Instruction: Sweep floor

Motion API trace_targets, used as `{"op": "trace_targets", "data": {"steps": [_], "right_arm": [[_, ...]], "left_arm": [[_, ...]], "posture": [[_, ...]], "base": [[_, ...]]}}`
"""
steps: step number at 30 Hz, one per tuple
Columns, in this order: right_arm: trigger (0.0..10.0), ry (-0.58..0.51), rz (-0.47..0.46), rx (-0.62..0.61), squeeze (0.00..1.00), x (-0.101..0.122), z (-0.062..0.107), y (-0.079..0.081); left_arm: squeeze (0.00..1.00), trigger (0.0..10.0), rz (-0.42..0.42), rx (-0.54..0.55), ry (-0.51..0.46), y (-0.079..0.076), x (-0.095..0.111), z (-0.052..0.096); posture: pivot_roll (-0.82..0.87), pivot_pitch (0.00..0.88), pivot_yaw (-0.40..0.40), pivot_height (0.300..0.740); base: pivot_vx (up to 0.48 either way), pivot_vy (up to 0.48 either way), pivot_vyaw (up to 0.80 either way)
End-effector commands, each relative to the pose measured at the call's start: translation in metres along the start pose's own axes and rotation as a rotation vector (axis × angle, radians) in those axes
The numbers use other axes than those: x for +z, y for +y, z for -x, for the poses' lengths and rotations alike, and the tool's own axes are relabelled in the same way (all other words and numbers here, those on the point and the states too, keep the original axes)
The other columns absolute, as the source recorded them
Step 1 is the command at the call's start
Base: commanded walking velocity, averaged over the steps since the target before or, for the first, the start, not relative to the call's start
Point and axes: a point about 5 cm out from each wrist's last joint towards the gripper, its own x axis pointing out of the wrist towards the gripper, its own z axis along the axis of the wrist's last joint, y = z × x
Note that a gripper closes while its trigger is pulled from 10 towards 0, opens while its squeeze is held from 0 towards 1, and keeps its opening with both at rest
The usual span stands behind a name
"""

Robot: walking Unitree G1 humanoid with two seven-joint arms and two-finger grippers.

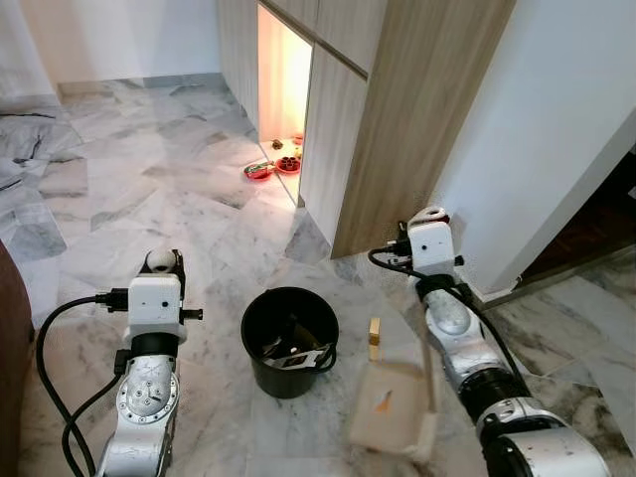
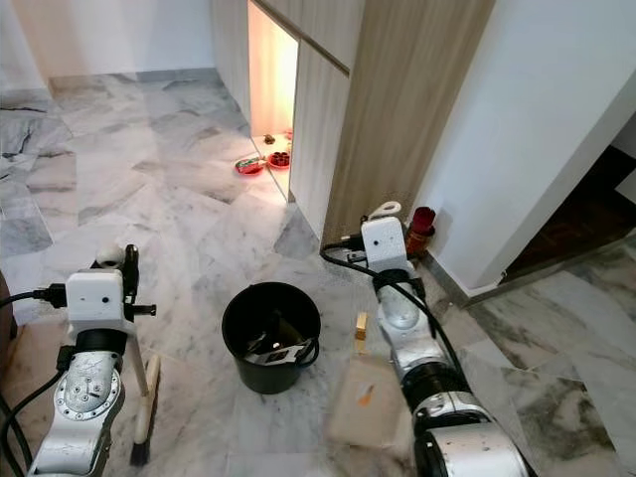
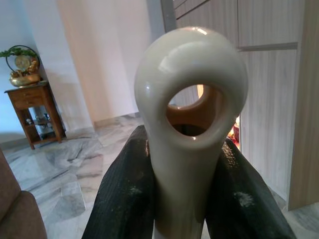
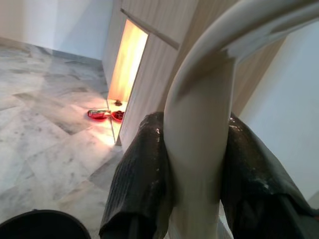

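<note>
Nearest, the left hand (image 3: 187, 199) clamps the broom handle (image 3: 189, 124), its brush (image 2: 144, 417) on the marble floor (image 1: 149, 199). The right hand (image 4: 194, 184) grips the dustpan handle (image 4: 199, 129) above the dustpan (image 1: 393, 402). Beyond, the black bucket (image 1: 289, 341) stands close: a careless swing could topple it.

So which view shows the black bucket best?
The left eye view: the black bucket stands whole on the marble floor between the arms, contents visible. The right eye view shows it much the same. The right wrist view catches just a sliver of its rim.
</note>
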Motion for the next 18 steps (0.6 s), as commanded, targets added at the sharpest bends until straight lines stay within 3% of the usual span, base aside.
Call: {"op": "trace_targets", "data": {"steps": [1,7,12,18], "right_arm": [[10.0,-0.037,-0.021,0.009,0.00,0.008,-0.004,0.000],[10.0,-0.057,-0.145,0.009,0.00,0.012,-0.005,0.003],[10.0,-0.099,-0.229,0.041,0.00,0.020,-0.007,0.010],[10.0,-0.116,-0.251,0.082,0.00,0.023,-0.006,0.020]], "left_arm": [[0.00,10.0,0.026,0.003,-0.069,-0.001,0.012,-0.002],[0.00,10.0,0.014,0.013,-0.044,0.000,0.008,-0.001],[0.00,10.0,0.005,0.019,-0.040,0.002,0.007,-0.002],[0.00,10.0,0.009,0.016,-0.043,0.000,0.008,-0.003]], "posture": [[0.21,0.000,-0.123,0.740],[0.21,0.000,-0.119,0.740],[0.21,0.000,-0.117,0.740],[0.21,0.000,-0.123,0.740]], "base": [[0.000,0.000,0.00],[0.000,0.000,0.00],[0.000,-0.381,0.00],[0.000,-0.439,0.00]]}}
